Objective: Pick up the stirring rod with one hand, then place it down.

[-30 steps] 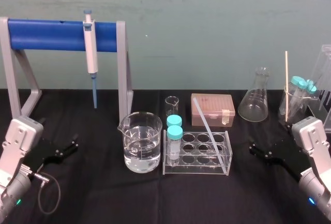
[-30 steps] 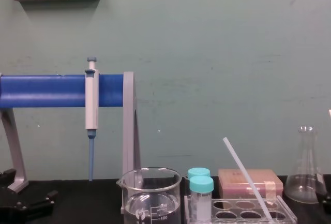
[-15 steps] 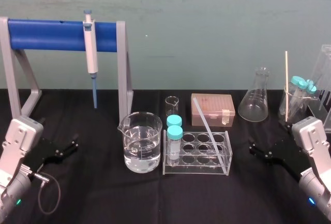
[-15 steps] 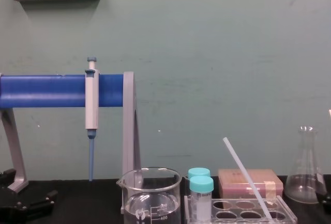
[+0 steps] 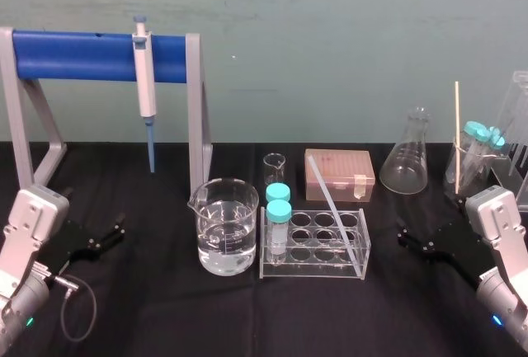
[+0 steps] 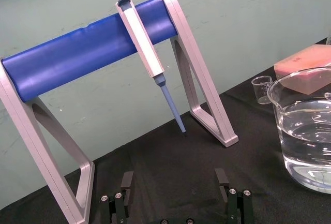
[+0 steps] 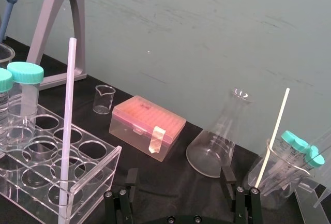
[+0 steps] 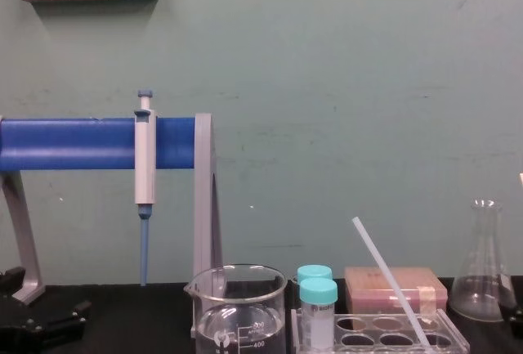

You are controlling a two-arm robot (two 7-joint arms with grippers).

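Note:
The stirring rod [image 5: 332, 209] is a thin translucent-white rod that leans in the clear tube rack [image 5: 357, 268] at the table's middle, its top tilted back and left. It also rises from the rack in the chest view [image 8: 391, 283] and stands close in the right wrist view [image 7: 68, 125]. My right gripper [image 5: 406, 237] rests open on the black cloth to the right of the rack, apart from the rod, with nothing between its fingers [image 7: 132, 178]. My left gripper [image 5: 111, 233] lies open near the table's left side, its fingers [image 6: 126, 182] empty.
A water-filled beaker [image 5: 224, 225] stands left of the rack, with two teal-capped tubes [image 5: 278, 209] in the rack's left end. Behind are a small beaker [image 5: 274, 166], a pink tip box [image 5: 338, 174] and a conical flask [image 5: 407, 155]. A pipette [image 5: 145, 85] hangs on the blue stand [image 5: 74, 54]. A wooden stick [image 5: 456, 138] stands far right.

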